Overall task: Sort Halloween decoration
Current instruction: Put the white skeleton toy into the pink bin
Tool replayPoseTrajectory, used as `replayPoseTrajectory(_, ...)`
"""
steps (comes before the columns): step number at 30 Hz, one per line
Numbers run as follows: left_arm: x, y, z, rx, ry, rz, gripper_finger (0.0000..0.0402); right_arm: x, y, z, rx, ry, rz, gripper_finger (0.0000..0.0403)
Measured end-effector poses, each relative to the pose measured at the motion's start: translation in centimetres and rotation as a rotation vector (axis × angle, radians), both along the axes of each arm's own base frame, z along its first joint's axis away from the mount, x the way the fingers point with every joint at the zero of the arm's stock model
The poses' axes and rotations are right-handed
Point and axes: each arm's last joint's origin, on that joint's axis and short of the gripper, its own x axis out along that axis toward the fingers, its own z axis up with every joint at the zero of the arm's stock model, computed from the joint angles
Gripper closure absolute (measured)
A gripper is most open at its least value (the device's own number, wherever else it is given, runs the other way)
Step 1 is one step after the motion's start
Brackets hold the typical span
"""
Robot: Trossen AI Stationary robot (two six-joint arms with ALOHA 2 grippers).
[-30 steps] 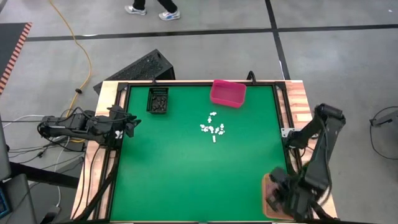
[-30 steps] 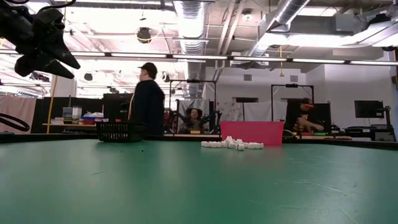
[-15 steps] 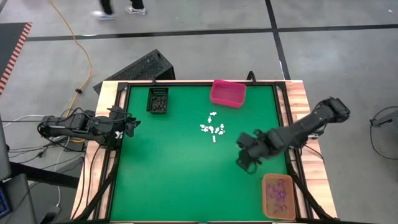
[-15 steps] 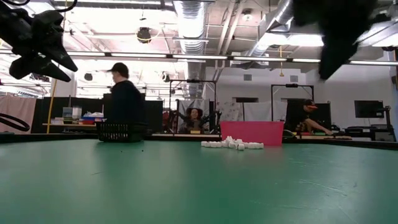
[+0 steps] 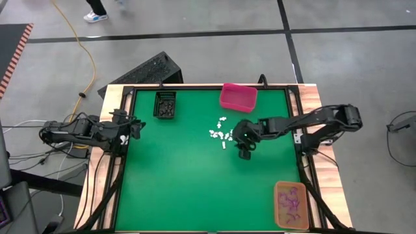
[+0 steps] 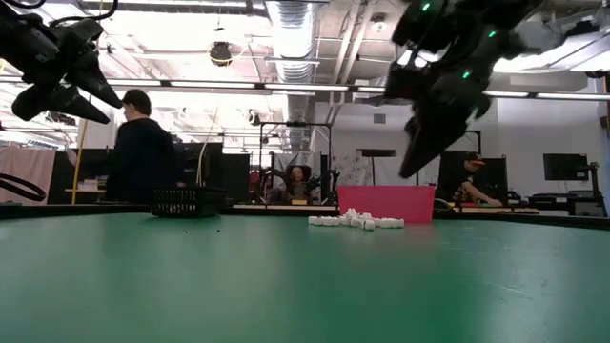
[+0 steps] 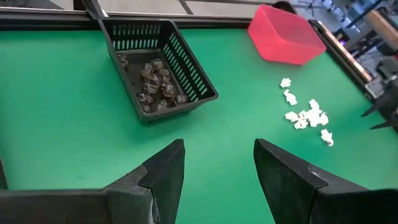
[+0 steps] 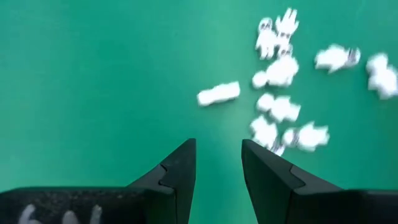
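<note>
A cluster of tiny white trinkets (image 5: 222, 134) lies on the green table mat near its middle, also seen in the low view (image 6: 357, 221), the left wrist view (image 7: 306, 116) and the right wrist view (image 8: 283, 106). My right gripper (image 5: 243, 152) hovers open just to the right of and nearer than the cluster, with nothing between its fingers (image 8: 219, 168). Dark trinkets fill the black basket (image 5: 165, 104); purple ones lie in the orange bin (image 5: 290, 205). My left gripper (image 5: 135, 128) waits open above the table's left edge (image 7: 217, 165).
A pink bin (image 5: 238, 97) stands at the far edge, right of the black basket. The orange bin sits on the mat at the near right corner. A black frame rims the mat. People move in the room behind the table.
My right gripper has swung from over the orange bin at the near right corner toward the table's middle and far side, coming down beside the white trinkets and rolling about its wrist. Its finger gap looks unchanged.
</note>
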Motion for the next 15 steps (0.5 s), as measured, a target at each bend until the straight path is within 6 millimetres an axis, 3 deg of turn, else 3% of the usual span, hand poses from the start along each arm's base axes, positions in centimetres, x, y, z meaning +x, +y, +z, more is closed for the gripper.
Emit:
replayPoseTrajectory(4, -0.1, 0.0, -0.2, -0.021, -0.001, 0.027, 0.0219, 1.1, -1.4, -1.7, -0.068, 0.036, 0.051, 0.0244)
replayPoseTrajectory(9, -0.4, 0.1, -0.5, -0.026, 0.041, 0.04, 0.0219, 2.1, -2.8, -4.0, -0.03, 0.075, 0.085, 0.0224)
replayPoseTrajectory(15, -0.6, 0.1, -0.7, -0.017, 0.067, 0.046, 0.0219, 3.1, -3.4, -4.9, -0.036, 0.078, 0.079, 0.0188)
